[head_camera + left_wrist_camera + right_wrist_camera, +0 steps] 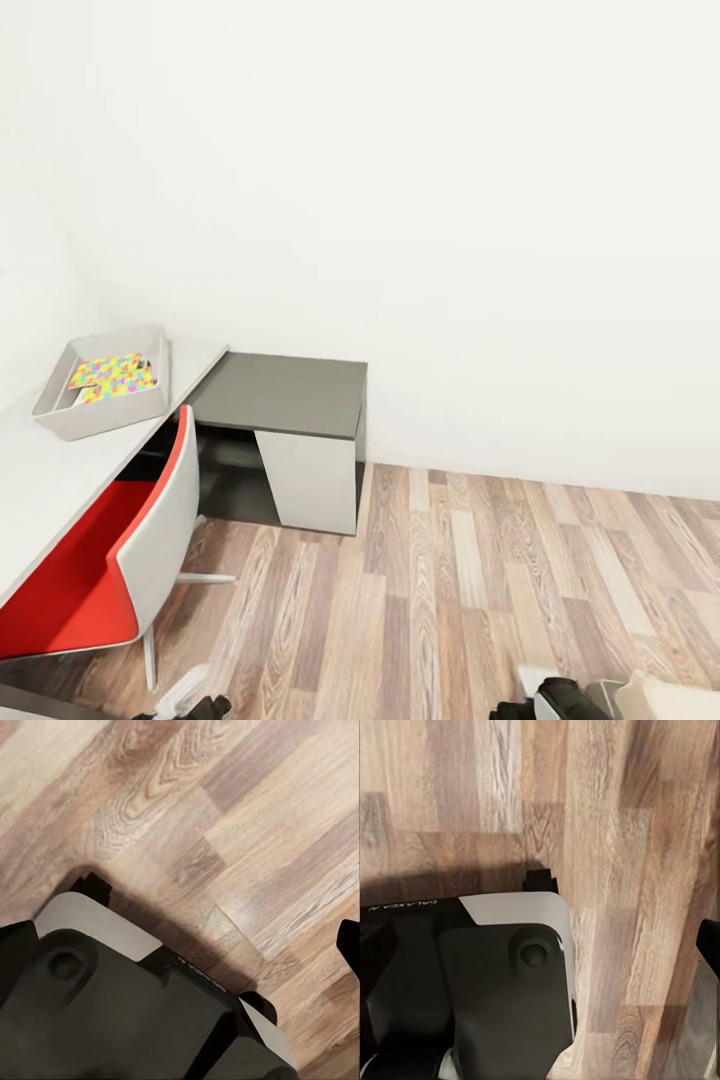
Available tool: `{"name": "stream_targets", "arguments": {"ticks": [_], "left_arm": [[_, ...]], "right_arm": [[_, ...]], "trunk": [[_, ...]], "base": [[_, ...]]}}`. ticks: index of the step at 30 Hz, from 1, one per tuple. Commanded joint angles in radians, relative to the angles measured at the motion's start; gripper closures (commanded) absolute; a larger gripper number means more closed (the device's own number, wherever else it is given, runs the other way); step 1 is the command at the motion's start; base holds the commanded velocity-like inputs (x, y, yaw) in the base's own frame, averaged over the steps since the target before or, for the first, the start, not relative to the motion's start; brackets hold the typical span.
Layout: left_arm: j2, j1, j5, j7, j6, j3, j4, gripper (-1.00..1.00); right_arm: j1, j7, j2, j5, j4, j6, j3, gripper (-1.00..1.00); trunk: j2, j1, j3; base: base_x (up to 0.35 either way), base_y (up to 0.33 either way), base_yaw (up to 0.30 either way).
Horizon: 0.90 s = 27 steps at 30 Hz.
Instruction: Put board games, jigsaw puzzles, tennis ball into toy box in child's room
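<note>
The light grey toy box (62, 424) stands on the pale table (40, 490) at the left of the head view. Inside it lie the bright jigsaw puzzles (112, 376), overlapping each other. Whatever lies under them is hidden. The board games and the tennis ball are out of view. Both arms hang low: the left arm (192, 704) and right arm (562, 698) just show at the bottom edge. Each wrist view looks down at the plank floor, with a dark fingertip (349, 945) (709, 945) at the picture's left and right edges and nothing held.
A red and white swivel chair (150, 530) is tucked at the table. The dark grey desk section (285, 392) with a white panel meets the wall. Wood-plank floor (480, 590) spreads to the right. A beige corner, seemingly the bed (672, 700), sits bottom right.
</note>
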<state>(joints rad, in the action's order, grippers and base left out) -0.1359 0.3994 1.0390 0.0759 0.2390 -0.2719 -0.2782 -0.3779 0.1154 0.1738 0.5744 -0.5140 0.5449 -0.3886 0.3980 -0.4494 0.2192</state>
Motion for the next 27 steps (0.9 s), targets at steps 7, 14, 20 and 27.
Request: {"name": "stream_targets", "arguments": {"ticks": [7, 14, 20, 27], "left_arm": [[-0.036, -0.052, 0.002, -0.019, -0.035, -0.013, 0.04, -1.0], [-0.052, -0.116, 0.001, -0.023, -0.05, -0.015, 0.049, -1.0], [-0.061, -0.171, -0.002, -0.025, -0.104, -0.016, 0.053, -1.0], [-0.061, -0.21, -0.057, -0.024, -0.158, -0.016, 0.063, -1.0]], "right_arm": [[0.005, 0.007, -0.014, -0.025, 0.072, -0.099, -0.014, -1.0], [0.035, 0.001, -0.074, -0.054, 0.145, -0.217, -0.016, -1.0], [0.045, 0.0, -0.085, -0.087, 0.154, -0.227, -0.016, -1.0], [0.048, -0.019, -0.081, -0.097, 0.158, -0.228, -0.016, -1.0]], "trunk": [[0.002, -0.001, -0.001], [0.002, -0.001, -0.003], [0.002, -0.001, -0.005], [0.002, -0.001, -0.006]], "base": [[0.0, 0.0, -0.015], [0.0, 0.0, -0.059], [0.0, 0.0, -0.137], [-0.05, 0.0, -0.028]]}}
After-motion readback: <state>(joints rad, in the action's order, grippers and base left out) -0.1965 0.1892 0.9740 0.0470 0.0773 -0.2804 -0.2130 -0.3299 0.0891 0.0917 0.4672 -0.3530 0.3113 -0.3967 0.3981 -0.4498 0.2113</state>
